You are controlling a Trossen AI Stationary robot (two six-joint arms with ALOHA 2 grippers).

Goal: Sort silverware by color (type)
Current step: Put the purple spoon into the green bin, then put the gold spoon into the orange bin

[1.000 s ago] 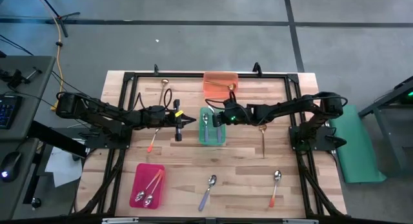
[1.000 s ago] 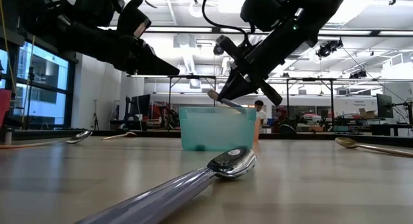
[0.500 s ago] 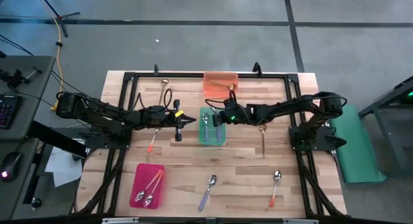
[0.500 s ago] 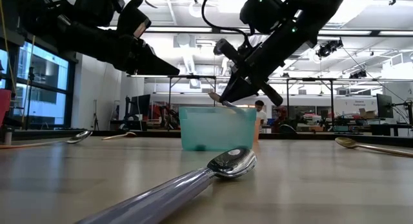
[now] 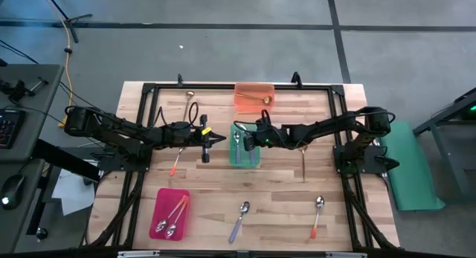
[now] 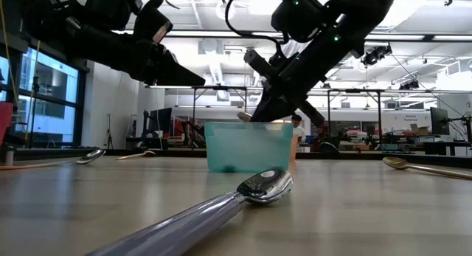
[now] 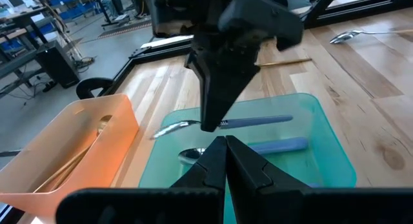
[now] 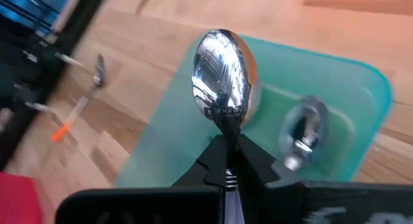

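My right gripper point(image 5: 248, 137) hangs just above the green tray point(image 5: 244, 155) at the middle of the table point(image 5: 282, 198), fingers pinched on a blue-handled spoon point(image 7: 222, 124) whose shiny bowl point(image 8: 222, 75) juts out over the tray. Inside the tray lies 1 more blue-handled spoon point(image 7: 271, 146). My left gripper point(image 5: 217, 140) hovers just left of the green tray, fingers pressed together on nothing.

Behind the green tray, at the table's far edge, an orange tray point(image 5: 253, 96) holds a gold spoon point(image 5: 256, 100). To the near left of the green tray, a red tray point(image 5: 170, 213) carries 2 orange-handled spoons point(image 5: 172, 218). Another orange-handled spoon point(image 5: 177, 160) lies on the wood left of the green tray, under my left arm. Right of the green tray rests a gold spoon point(image 5: 303, 160). Nearer the front edge lie a blue-handled spoon point(image 5: 239, 221) and, farther right, an orange-handled spoon point(image 5: 317, 215). 1 more gold spoon point(image 5: 190, 102) sits at the far left of the green tray.
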